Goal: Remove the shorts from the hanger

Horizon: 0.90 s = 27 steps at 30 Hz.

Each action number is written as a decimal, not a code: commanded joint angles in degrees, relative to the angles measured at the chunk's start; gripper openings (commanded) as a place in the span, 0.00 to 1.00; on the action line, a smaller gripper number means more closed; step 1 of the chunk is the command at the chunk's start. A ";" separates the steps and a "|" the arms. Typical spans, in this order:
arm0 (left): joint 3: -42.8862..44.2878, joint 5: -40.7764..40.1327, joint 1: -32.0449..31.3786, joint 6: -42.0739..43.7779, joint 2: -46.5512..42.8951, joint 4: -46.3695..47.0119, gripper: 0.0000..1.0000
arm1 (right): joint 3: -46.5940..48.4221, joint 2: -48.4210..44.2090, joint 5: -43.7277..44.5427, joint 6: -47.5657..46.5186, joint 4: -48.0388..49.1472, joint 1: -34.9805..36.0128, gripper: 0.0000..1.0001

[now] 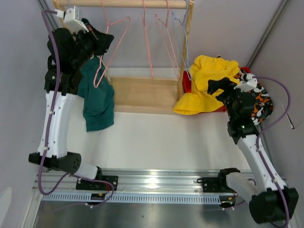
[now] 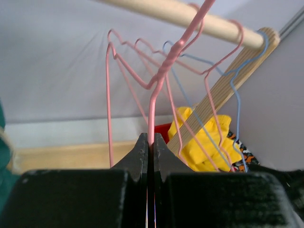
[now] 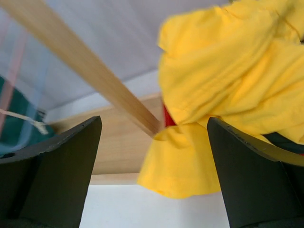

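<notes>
Dark green shorts lie at the left of the rack, below an empty pink wire hanger at the left end of the wooden rod. My left gripper is shut on that hanger's wire, which runs up from between the closed jaws. Yellow shorts lie heaped at the right of the rack, over a red container. Patterned orange-black-white shorts lie beside them. My right gripper is open just in front of the yellow shorts, with nothing between its fingers.
Two more empty pink hangers and a blue one hang on the rod. The rack's wooden base and right upright stand between the arms. Grey walls close in on both sides.
</notes>
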 commanded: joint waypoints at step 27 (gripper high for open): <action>14.00 -0.85 0.78 4.42 10.43 -3.51 0.83 | -10.80 -22.73 5.83 0.83 -13.48 15.84 0.99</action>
